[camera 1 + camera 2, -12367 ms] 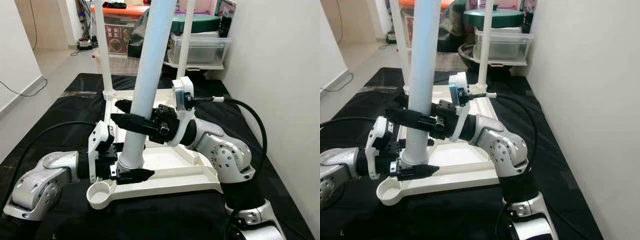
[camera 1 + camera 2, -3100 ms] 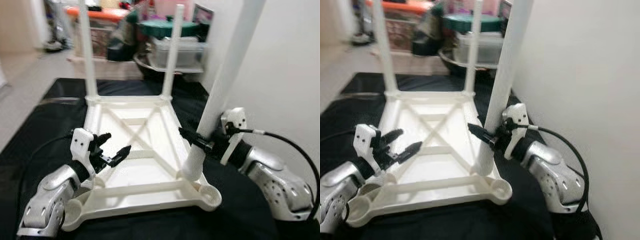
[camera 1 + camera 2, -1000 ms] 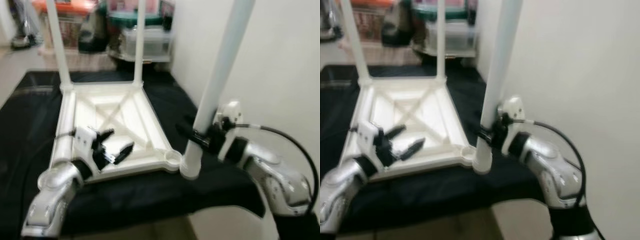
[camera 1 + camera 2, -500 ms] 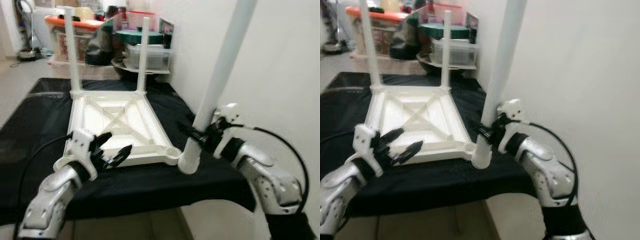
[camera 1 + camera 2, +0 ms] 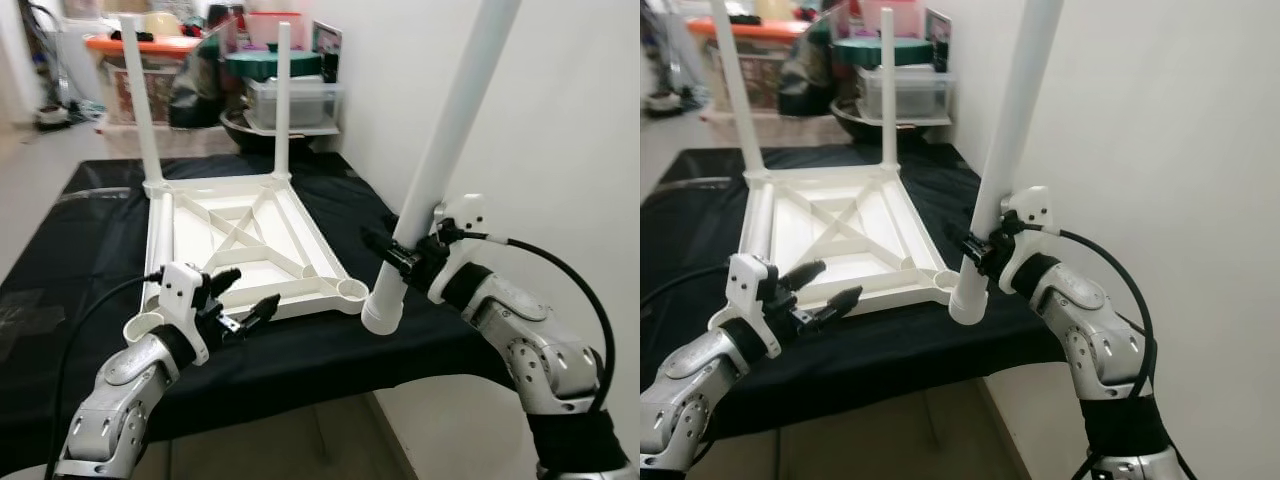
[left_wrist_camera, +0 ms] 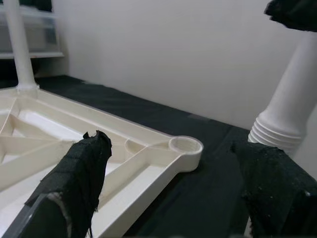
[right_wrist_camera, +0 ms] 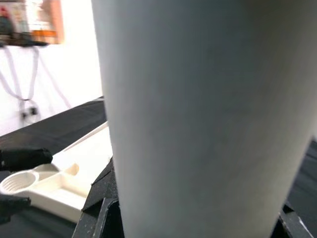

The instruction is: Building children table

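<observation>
- A black mat [image 5: 330, 350] lay beside a white wall; clear storage bins [image 5: 290, 100] holding unclear contents stood behind it.
- The inverted white table top [image 5: 240, 245] rested on the mat, two legs [image 5: 282, 100] fitted upright.
- Right tool [image 5: 395, 255] pinched a loose leg [image 5: 440, 170], tilted, beside the near empty corner socket [image 5: 350, 290].
- Left tool [image 5: 245, 295] was spread, empty, at the near edge.

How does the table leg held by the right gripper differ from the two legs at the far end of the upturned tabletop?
The held leg is loose, clamped in the right gripper; the far legs are seated in the tabletop.
The held leg tilts; the far legs stand upright.
The held leg's lower end hangs beside the empty corner socket.
All are white tubes.
</observation>
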### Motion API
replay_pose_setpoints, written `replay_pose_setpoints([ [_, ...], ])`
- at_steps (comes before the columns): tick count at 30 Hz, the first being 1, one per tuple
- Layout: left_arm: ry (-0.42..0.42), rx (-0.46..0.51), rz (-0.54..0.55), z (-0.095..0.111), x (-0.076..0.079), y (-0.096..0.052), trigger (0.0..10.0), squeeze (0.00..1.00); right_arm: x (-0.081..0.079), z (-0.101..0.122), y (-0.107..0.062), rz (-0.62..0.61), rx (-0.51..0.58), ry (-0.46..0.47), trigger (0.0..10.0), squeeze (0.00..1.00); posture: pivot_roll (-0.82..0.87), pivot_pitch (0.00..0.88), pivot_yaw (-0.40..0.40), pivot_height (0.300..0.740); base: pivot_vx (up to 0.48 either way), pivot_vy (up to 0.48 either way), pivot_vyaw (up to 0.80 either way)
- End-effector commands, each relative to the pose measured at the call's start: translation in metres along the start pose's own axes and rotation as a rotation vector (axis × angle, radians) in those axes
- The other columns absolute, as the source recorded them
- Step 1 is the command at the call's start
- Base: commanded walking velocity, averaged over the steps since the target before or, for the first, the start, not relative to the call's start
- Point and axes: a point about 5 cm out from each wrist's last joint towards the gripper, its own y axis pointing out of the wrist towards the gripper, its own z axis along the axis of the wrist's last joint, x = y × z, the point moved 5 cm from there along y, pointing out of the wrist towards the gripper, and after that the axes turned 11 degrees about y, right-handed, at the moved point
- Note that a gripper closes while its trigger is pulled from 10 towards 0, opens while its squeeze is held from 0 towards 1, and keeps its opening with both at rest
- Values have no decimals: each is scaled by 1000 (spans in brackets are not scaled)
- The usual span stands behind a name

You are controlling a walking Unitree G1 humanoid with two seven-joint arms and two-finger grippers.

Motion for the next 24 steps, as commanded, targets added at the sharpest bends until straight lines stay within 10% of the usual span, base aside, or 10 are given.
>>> replay_pose_setpoints([
  [1,12,1,4,1,-1,0,10000,0,1,4,0,-7,12,-19,10000,0,79,0,-145,740,0,0,0],
  [24,33,0,38,1,-4,2,10000,0,-1,2,11,-12,32,-32,10000,0,86,0,-150,740,57,0,0],
])
